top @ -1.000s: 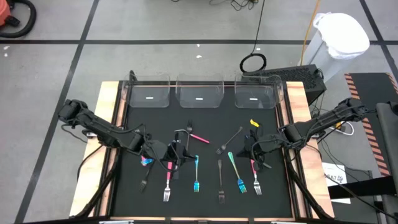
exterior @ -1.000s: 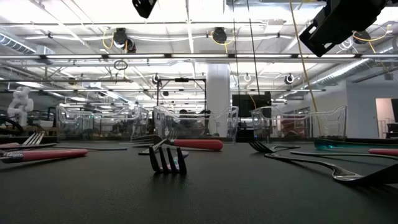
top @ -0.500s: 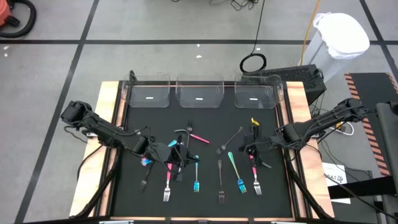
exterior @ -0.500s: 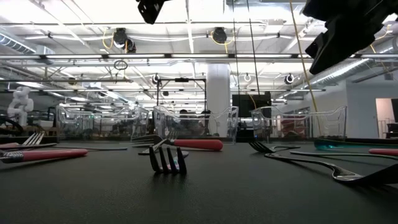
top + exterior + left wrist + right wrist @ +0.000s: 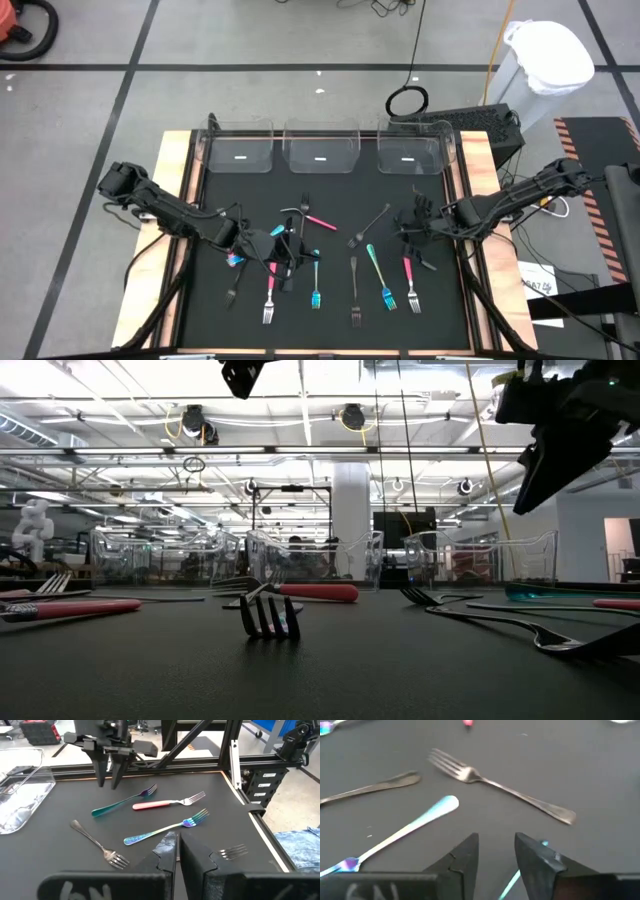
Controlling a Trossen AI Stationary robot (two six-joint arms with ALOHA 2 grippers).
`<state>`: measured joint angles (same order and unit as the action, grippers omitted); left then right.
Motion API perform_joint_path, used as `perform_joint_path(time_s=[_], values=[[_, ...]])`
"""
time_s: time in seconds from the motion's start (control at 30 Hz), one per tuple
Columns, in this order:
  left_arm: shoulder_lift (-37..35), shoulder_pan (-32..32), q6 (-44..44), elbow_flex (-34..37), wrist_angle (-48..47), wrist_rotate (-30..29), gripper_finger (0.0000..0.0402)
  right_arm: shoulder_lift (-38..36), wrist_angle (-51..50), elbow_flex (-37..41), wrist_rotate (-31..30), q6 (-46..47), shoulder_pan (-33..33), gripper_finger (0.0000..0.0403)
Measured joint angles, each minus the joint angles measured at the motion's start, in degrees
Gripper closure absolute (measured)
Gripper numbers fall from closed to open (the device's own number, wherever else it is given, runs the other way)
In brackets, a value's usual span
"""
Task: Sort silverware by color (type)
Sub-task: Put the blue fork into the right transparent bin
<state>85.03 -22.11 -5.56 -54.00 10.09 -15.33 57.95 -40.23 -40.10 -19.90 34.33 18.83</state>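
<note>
Black worktop [image 5: 330, 190] carries all the silverware [image 5: 352, 262] loose before three apparently empty clear bins [image 5: 320, 147], so sorting remains undone; left gripper [image 5: 176, 851] hovers low among the forks, fingers together and empty, right gripper [image 5: 495, 851] apart, holding nothing.

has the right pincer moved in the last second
Yes. The right pincer shifted away from the pink fork toward the bins, fingers now parted.
</note>
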Motion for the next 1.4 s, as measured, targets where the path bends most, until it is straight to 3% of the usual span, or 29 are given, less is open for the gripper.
perform_joint_path(time_s=[0.13, 0.7, 1.1, 1.4], values=[[0.0, 0.0, 0.0, 0.0, 0.0, -0.08, 0.0377, 0.67, -1.07, 0.5, -3.0, 1.03, 0.0, 0.0255], [-0.01, 0.0, 0.02, 0.0, -0.11, -0.17, 0.0377, 2.37, -2.51, 4.0, -0.21, 7.24, 0.0, 0.0231], [-0.02, -0.02, -0.09, 0.0, -0.28, -0.17, 0.0377, 3.08, -6.83, 4.0, 0.43, 12.13, 0.0, 0.0152], [-0.02, -0.02, -0.04, 0.02, -0.28, -0.17, 0.0377, 8.85, -6.78, 4.0, 1.66, 14.52, -0.12, 0.0116]])
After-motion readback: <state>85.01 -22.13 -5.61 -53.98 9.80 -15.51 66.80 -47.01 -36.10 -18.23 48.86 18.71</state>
